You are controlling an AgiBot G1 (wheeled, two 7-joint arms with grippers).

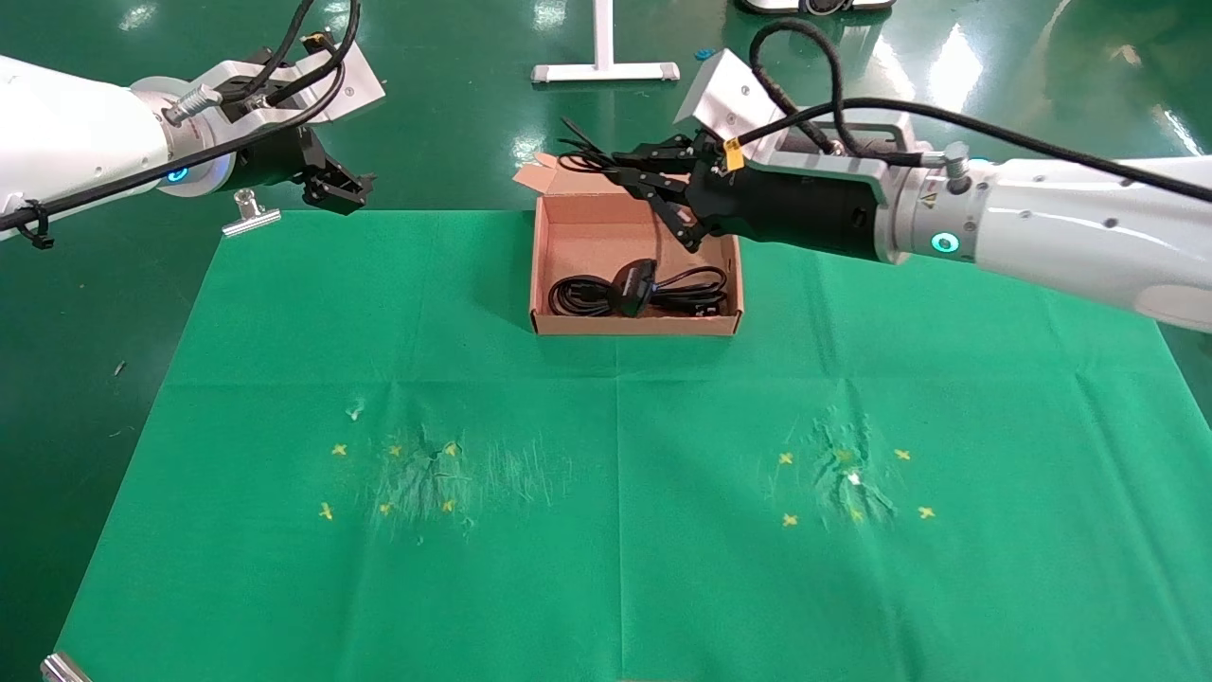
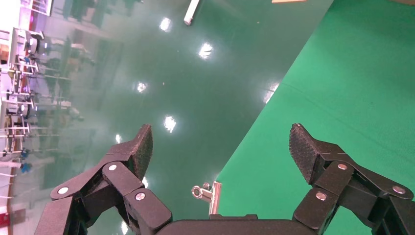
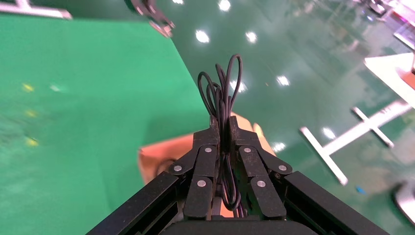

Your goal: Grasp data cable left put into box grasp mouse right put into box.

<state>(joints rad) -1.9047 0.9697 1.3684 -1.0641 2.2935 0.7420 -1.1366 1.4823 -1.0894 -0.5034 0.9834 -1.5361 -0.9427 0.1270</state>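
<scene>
Two arms in frame. Right gripper (image 1: 632,170) is above the far rim of the box (image 1: 542,275), fingers (image 3: 211,134) clamped on loops of the mouse's thin cord (image 3: 222,95). Mouse (image 1: 632,284) lies inside the box near its front wall, on the data cable (image 1: 578,294), whose coil runs lengthwise along that wall. Green cloth (image 1: 615,530) in front of the box is open. Left gripper (image 1: 331,185) hangs spread wide and empty over the cloth's far-left corner, near a metal clip (image 1: 251,216).
</scene>
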